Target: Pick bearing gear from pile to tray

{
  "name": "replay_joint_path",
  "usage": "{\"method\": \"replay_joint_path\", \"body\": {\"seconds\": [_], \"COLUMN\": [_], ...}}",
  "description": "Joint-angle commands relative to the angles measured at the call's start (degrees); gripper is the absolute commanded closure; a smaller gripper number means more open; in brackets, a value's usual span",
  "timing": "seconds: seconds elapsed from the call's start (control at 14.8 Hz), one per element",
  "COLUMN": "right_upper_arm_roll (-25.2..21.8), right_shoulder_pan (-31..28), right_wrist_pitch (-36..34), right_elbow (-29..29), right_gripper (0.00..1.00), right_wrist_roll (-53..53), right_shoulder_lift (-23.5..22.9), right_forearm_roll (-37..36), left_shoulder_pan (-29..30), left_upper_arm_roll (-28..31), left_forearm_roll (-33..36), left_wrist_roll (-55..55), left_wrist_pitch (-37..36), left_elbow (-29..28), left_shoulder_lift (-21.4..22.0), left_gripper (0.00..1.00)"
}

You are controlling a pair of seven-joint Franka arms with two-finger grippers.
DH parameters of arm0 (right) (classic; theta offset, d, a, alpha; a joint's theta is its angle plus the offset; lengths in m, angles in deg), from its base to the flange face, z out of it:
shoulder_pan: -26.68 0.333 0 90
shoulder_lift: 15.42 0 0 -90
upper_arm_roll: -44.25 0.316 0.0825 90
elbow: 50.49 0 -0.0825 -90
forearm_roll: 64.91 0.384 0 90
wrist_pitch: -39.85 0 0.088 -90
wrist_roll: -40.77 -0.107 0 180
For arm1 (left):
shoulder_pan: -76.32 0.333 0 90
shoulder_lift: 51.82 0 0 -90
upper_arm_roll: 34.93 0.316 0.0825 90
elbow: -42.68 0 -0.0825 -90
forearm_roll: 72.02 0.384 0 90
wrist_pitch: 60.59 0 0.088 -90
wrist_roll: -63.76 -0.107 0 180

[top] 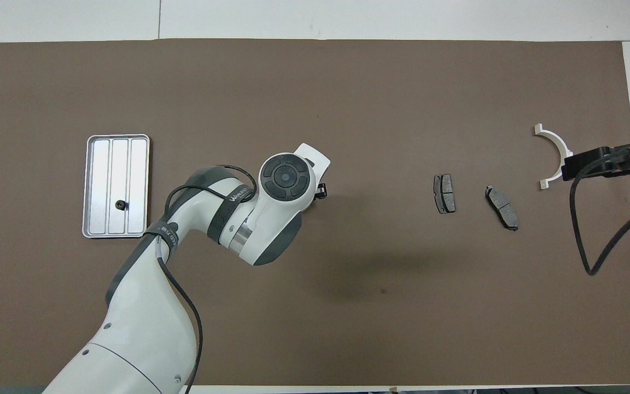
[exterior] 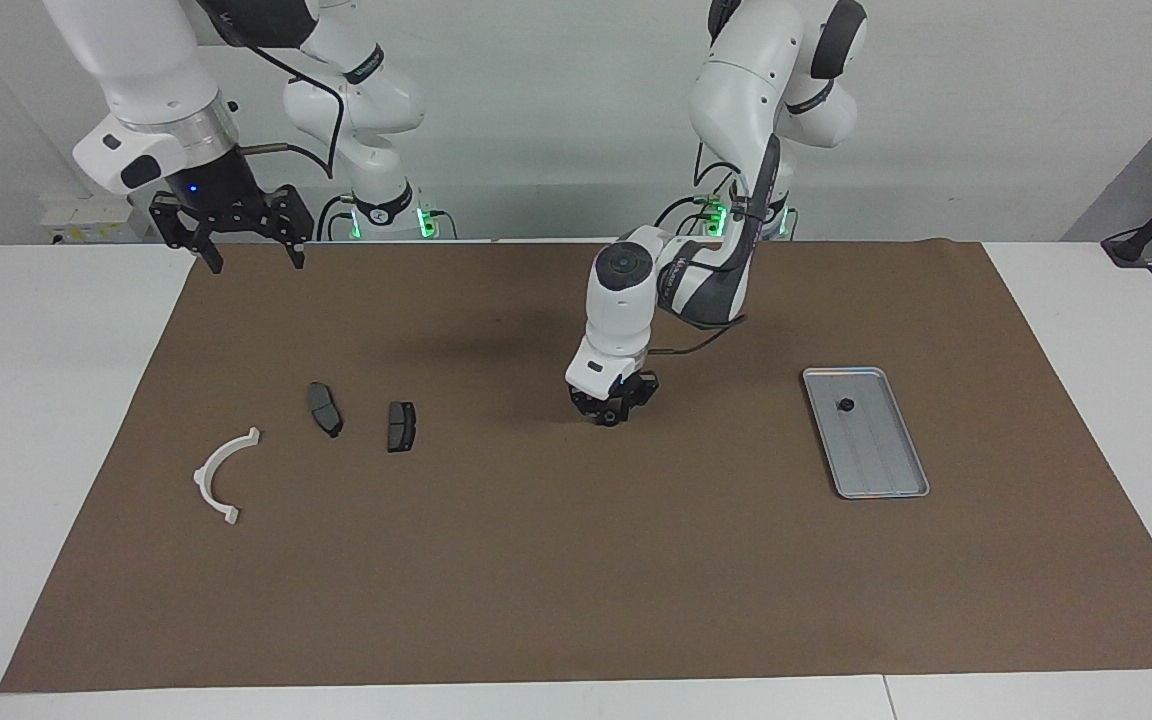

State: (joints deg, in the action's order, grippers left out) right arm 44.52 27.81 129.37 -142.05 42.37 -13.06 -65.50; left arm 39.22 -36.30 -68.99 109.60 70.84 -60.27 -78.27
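Note:
The silver tray (exterior: 888, 470) lies toward the left arm's end of the mat and holds one small black bearing gear (exterior: 846, 405), which also shows in the overhead view (top: 120, 205). The pile lies toward the right arm's end: a white arc bracket (exterior: 224, 472) and two dark brake pads (exterior: 325, 408) (exterior: 401, 426). My left gripper (exterior: 613, 410) points down, low over the mat's middle, between the pile and the tray. A small dark round shape shows at its tips. My right gripper (exterior: 251, 258) is open and empty, raised over the mat's short edge beside the bracket, and waits.
A brown mat (exterior: 576, 580) covers most of the white table. In the overhead view the left arm's wrist (top: 285, 178) hides its gripper. The right arm's cable (top: 580, 219) hangs over the mat beside the bracket (top: 553, 156).

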Motion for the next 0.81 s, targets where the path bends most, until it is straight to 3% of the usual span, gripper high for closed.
{"method": "replay_joint_path", "body": {"seconds": [0.0, 0.2, 0.47, 0.61, 0.74], "right_upper_arm_roll": [0.8, 0.8, 0.8, 0.8, 0.8], "right_shoulder_pan": [-0.6, -0.4, -1.0, -1.0, -1.0], "right_wrist_pitch": [1.3, 1.4, 1.4, 1.3, 1.3], "right_elbow": [-1.1, -1.1, -1.1, -1.1, -1.1], "right_gripper": [0.00, 0.00, 0.00, 0.00, 0.00], "right_wrist_roll": [-0.9, -0.9, -0.8, -0.8, -0.9], "right_shoulder_lift": [0.7, 0.7, 0.8, 0.8, 0.8], "right_forearm_roll": [1.0, 1.0, 1.0, 1.0, 1.0], "left_shoulder_pan": [-0.3, 3.5, 16.1, 23.4, 29.6], "left_upper_arm_roll": [0.8, 0.7, 0.8, 0.9, 0.9], "left_forearm_roll": [0.1, 0.1, -5.6, -6.1, -6.3], "left_wrist_roll": [1.0, -4.3, -27.0, -39.0, -49.1], "left_wrist_pitch": [1.4, -2.1, -20.2, -26.1, -24.7], "left_elbow": [-1.8, -0.2, 5.2, 8.8, 8.6], "left_shoulder_lift": [1.5, 4.8, 14.6, 14.8, 14.7], "left_gripper": [1.00, 1.00, 1.00, 1.00, 1.00]}}
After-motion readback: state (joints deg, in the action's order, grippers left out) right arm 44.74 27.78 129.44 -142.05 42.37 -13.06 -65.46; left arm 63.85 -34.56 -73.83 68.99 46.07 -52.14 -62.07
